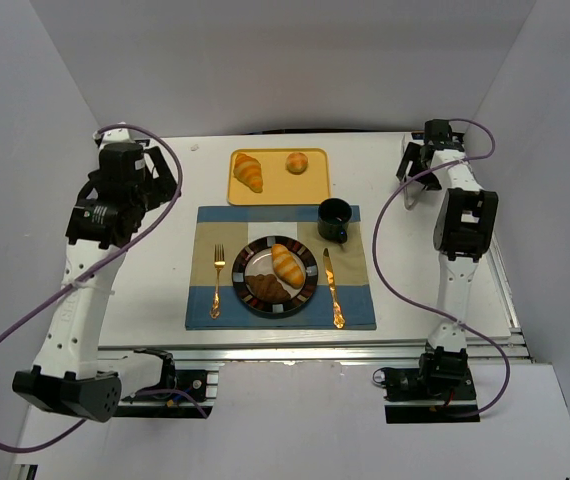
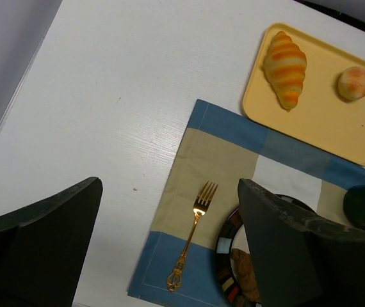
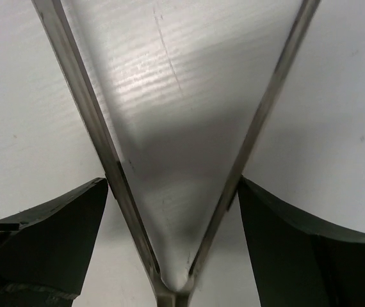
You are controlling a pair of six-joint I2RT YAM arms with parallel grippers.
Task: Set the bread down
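1. Hanging above the white table [image 2: 105, 96], the left pincer [image 2: 170, 185] is released, its two dark fingers [image 2: 41, 243] spread wide with nothing between them.
2. Ahead of this pincer and off to its right lies a yellow rectangular plastic tray [image 2: 317, 128]. It holds an orange-striped, croissant-shaped bread [image 2: 285, 67] and, a little apart from it, a small round pinkish bun [image 2: 355, 83].
3. Beneath the left pincer's spread lies a blue-and-beige checked cloth placemat [image 2: 221, 153], with a gold metal fork [image 2: 192, 236] on it.
4. Just right of the fork, partly hidden behind this pincer's right finger, sits a round dark plate with a patterned rim [image 1: 239, 282]. It carries a golden striped bread roll [image 1: 287, 263] and a dark brown croissant [image 1: 268, 290], side by side and touching.
5. Right of the plate lies a gold metal knife [image 1: 333, 288], and beyond it a dark mug [image 1: 335, 219] stands upright on the placemat; I cannot tell what is in it.
6. At the table's far right corner, well apart from the tray and plate, the right pincer [image 3: 173, 185] is released. Its fingers straddle V-shaped metal tongs [image 3: 83, 96] lying on the table, each just beside an arm.
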